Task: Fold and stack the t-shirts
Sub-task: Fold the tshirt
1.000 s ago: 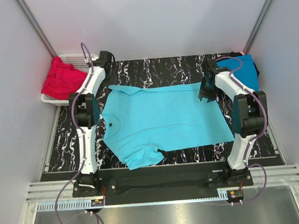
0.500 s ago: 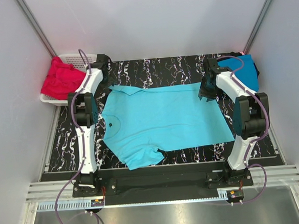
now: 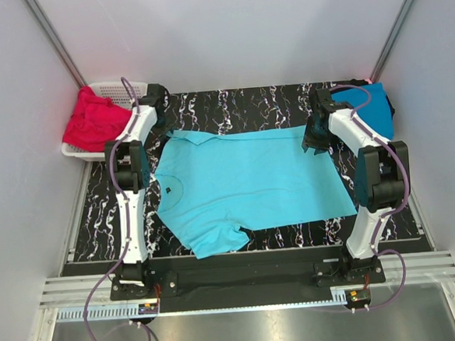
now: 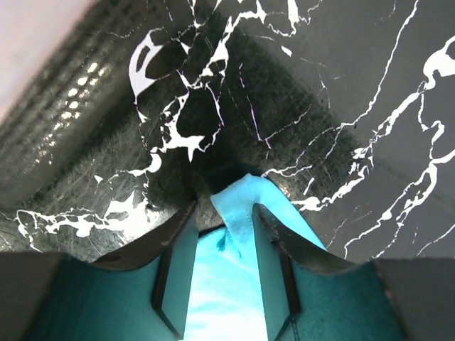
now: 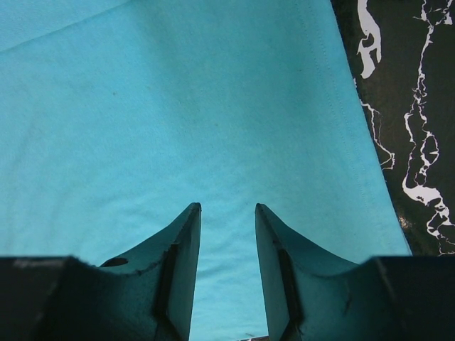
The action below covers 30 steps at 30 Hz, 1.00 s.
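From above, the turquoise t-shirt (image 3: 252, 180) lay spread flat in the middle of the black, white-veined table (image 3: 231, 108), collar toward the left arm and hem toward the right. One sleeve pointed at the near edge and the other at the far edge. The left claw (image 3: 162, 112) was down at the tip of the far sleeve. The right claw (image 3: 313, 143) sat over the far corner of the hem. At the far left corner a white basket (image 3: 120, 88) held the red shirts (image 3: 91, 121), heaped and spilling over its rim. At the far right corner lay the blue shirt (image 3: 371, 104), just beyond the right arm and apart from the turquoise one.

Through the left wrist camera, the left claw (image 4: 226, 207) had its two fingers (image 4: 178, 263) standing apart, with a narrow tongue of the turquoise t-shirt (image 4: 234, 284) running up between them. The cloth touched the right-hand finger, and a sliver of dark gap showed beside the other near its tip. I could not tell whether the fabric was actually pinched. Beyond the tips was bare table (image 4: 341, 106).

Through the right wrist camera, the right claw (image 5: 227, 207) had its jaws parted with nothing caught between them. Smooth turquoise t-shirt (image 5: 178, 106) filled the space below and ahead of it. The stitched hem edge ran down the right side, and the table (image 5: 419, 106) showed past it.
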{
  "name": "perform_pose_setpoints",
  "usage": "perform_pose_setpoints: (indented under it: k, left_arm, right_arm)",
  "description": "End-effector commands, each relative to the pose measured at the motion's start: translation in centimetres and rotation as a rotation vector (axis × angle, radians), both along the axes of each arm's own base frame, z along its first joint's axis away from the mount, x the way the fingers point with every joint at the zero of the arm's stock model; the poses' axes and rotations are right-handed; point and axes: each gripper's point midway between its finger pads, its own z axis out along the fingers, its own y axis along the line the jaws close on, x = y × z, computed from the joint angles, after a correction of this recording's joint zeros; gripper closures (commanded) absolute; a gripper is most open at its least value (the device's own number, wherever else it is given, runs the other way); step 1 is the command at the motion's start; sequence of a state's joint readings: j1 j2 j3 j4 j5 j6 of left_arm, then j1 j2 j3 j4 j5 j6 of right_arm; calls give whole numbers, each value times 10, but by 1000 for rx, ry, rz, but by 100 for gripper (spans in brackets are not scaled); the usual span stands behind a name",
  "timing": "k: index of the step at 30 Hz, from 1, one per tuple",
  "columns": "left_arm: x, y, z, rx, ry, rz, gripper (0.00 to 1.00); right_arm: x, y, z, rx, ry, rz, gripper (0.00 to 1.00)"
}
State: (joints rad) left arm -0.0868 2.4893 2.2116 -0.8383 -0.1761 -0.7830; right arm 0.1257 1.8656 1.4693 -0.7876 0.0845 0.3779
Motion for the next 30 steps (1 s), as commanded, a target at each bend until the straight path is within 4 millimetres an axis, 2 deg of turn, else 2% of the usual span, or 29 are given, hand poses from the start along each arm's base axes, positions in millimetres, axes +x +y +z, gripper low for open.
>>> perform_pose_setpoints:
  k: [1, 4, 8, 9, 10, 19, 24, 25, 26, 27, 28, 30]
  left_arm:
    - [3, 0, -6, -17, 1, -16, 59]
    - [4, -1, -5, -25, -2, -21, 68]
    - [6, -4, 0, -32, -16, -34, 89]
    - [6, -4, 0, -31, -19, -37, 97]
    - [7, -5, 2, -31, -25, -49, 100]
    - [15, -19, 10, -39, -67, -125, 100]
    - [18, -28, 21, -39, -95, -153, 100]
    - [17, -27, 22, -37, -96, -154, 100]
    - [18, -27, 27, -37, -104, -155, 100]
    - [18, -27, 30, -34, -109, -157, 100]
    - [18, -27, 32, -34, -113, -157, 100]
    - [18, -27, 41, -28, -127, -164, 100]
  right_arm:
    - [9, 7, 29, 25, -79, 10, 57]
    - [8, 7, 25, 25, -69, 10, 57]
    - [7, 6, 21, 21, -58, 6, 57]
    - [7, 6, 21, 19, -60, 3, 57]
    - [7, 6, 19, 17, -56, 1, 57]
    - [15, 4, 14, 4, -54, -3, 57]
    - [46, -4, 12, -57, -93, -18, 48]
    - [51, -7, 1, -82, -75, -25, 48]
    - [62, -8, 6, -88, -97, -32, 47]
    - [67, -10, 4, -102, -97, -37, 47]
    - [71, -11, -7, -112, -77, -42, 46]
    - [84, -11, -7, -113, -94, -49, 46]
